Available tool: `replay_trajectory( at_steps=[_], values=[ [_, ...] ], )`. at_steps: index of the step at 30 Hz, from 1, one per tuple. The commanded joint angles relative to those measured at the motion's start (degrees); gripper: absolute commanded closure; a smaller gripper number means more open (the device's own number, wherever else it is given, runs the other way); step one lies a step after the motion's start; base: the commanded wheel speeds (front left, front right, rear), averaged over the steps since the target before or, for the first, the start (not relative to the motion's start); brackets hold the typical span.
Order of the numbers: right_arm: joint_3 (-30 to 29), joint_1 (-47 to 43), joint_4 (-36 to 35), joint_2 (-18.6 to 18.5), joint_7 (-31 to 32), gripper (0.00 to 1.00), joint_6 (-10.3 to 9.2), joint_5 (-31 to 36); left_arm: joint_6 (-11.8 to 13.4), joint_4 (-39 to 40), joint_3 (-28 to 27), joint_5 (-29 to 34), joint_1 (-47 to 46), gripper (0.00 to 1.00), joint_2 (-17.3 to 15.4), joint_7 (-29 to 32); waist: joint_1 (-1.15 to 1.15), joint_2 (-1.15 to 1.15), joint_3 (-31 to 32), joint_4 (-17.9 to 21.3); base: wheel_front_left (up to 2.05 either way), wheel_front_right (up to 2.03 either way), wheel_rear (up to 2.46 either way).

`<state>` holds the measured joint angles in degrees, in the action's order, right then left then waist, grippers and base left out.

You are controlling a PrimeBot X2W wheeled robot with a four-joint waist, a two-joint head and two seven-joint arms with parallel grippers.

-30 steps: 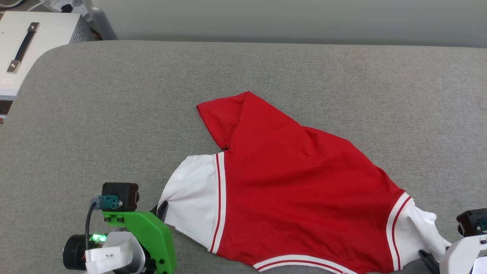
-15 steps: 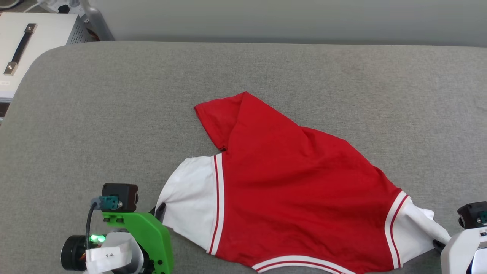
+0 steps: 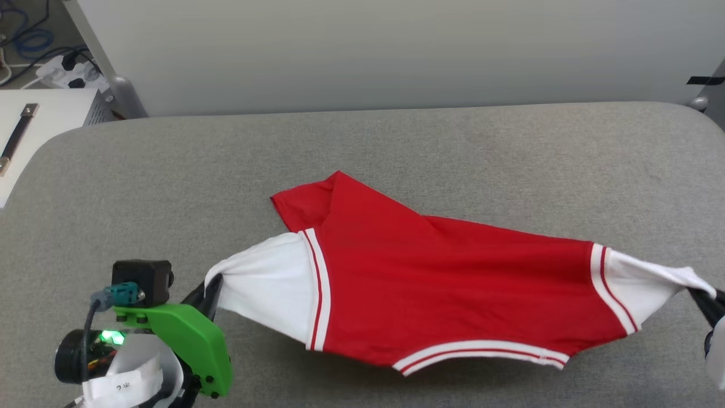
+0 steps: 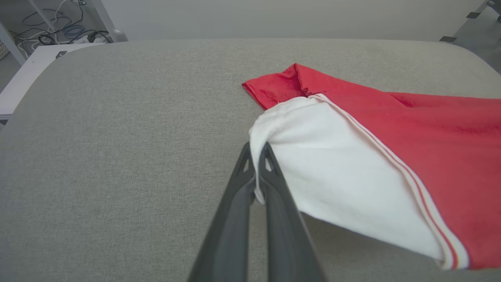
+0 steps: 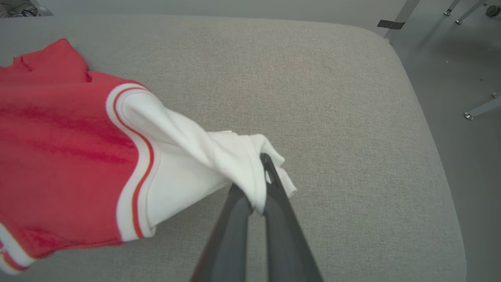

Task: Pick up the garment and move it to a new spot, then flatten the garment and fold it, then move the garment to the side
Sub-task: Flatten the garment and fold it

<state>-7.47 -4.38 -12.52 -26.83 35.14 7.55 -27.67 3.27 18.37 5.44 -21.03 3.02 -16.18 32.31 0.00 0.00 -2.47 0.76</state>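
Note:
The garment (image 3: pixel 442 283), a red jersey T-shirt with white sleeves and red-white striped trim, hangs stretched between my two grippers above the grey table (image 3: pixel 396 147). Its far red corner (image 3: pixel 306 198) still rests on the cloth surface. My left gripper (image 3: pixel 212 283) is shut on the edge of the white left sleeve (image 4: pixel 321 164), as the left wrist view shows (image 4: pixel 256 156). At the right edge, my right gripper (image 3: pixel 702 294) is shut on the bunched white right sleeve (image 5: pixel 203 156), pinched at its fingertips (image 5: pixel 260 172). No lettering is visible on the side facing up.
A white case with a dark handle (image 3: pixel 17 136) stands off the table's left edge. Cables and a power strip (image 3: pixel 56 68) lie on the floor behind it. Past the table's rounded right edge (image 5: pixel 430 129) are bare floor and metal furniture legs (image 5: pixel 481 109).
My right gripper has shut on the right sleeve. Both grippers have lifted and pulled apart, raising and stretching the garment. The head camera has tilted, shifting the whole view.

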Motion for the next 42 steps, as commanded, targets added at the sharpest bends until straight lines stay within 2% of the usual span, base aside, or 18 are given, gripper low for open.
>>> replay_trajectory(
  at_steps=[1,10,18,27,33,42],
  values=[
    [-1.22,1.59,-1.4,-0.77,0.27,1.0,-0.06,-0.81,-0.39,0.95,-0.73,-0.55,-1.77,1.0,-0.83,-0.51,0.0,0.0,1.98,1.51,0.0,0.0,0.0],
    [-6.58,9.69,-8.31,-5.45,3.52,1.0,-0.06,-4.4,-2.33,6.26,-3.62,-2.22,-10.01,1.0,-3.83,-1.01,0.0,0.0,3.85,2.29,0.0,0.0,0.0],
    [-6.16,22.44,-8.03,-11.86,5.08,1.0,-0.06,-7.03,-3.77,9.16,-5.84,-3.32,-20.01,1.0,-6.49,-0.99,0.0,0.0,2.62,3.11,0.0,0.0,0.0],
    [0.15,37.5,-0.97,-16.3,2.78,1.0,-0.06,-8.87,-6.68,4.7,-6.93,-4.78,-33.87,1.0,-10.31,-1.23,0.0,0.0,-2.8,3.62,0.0,0.0,0.0],
    [6.29,48.17,5.38,-16.33,-0.74,1.0,-0.06,-8.02,-8.41,-0.77,-5.31,-4.77,-43.23,1.0,-12.54,-1.63,0.0,0.0,-7.95,3.55,0.0,0.0,0.0],
    [13.49,66.42,17.78,-14.27,-7.44,1.0,-0.06,-5.07,-10.09,-11.98,-1.69,-3.92,-61.21,1.0,-15.85,-4.13,0.0,0.0,-17.99,3.07,0.0,0.0,0.0]
  ],
)
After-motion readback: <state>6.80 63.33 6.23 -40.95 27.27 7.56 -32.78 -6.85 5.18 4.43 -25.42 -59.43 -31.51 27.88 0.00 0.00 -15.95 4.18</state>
